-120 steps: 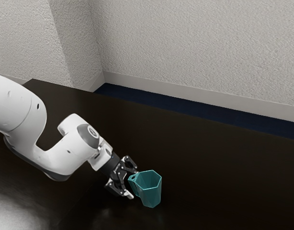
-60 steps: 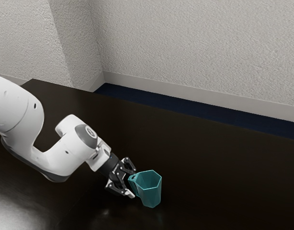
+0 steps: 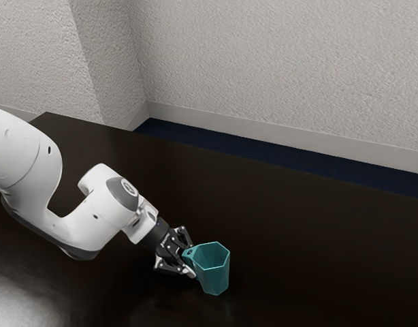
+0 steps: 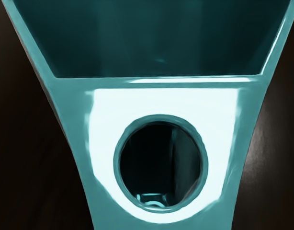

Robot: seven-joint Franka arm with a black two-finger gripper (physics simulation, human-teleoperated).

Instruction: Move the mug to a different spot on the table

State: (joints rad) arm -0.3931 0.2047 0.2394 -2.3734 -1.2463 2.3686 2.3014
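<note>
A teal, angular mug (image 3: 213,268) stands upright on the dark table (image 3: 304,231), near its front edge. My gripper (image 3: 184,259) comes in low from the exterior view's left and is shut on the mug's handle, fingers pinched on it from both sides. In the wrist view the mug (image 4: 161,103) is right in front of my hand: its flat handle with a round hole faces me, and the open rim lies just beyond it.
The dark glossy table stretches toward the exterior view's right and back. A white textured wall (image 3: 277,61) with a pale baseboard runs behind it, past a strip of dark blue floor (image 3: 284,153).
My fingers have drawn together onto the mug's handle; a second ago they stood wider apart around it. The mug has stayed where it was.
</note>
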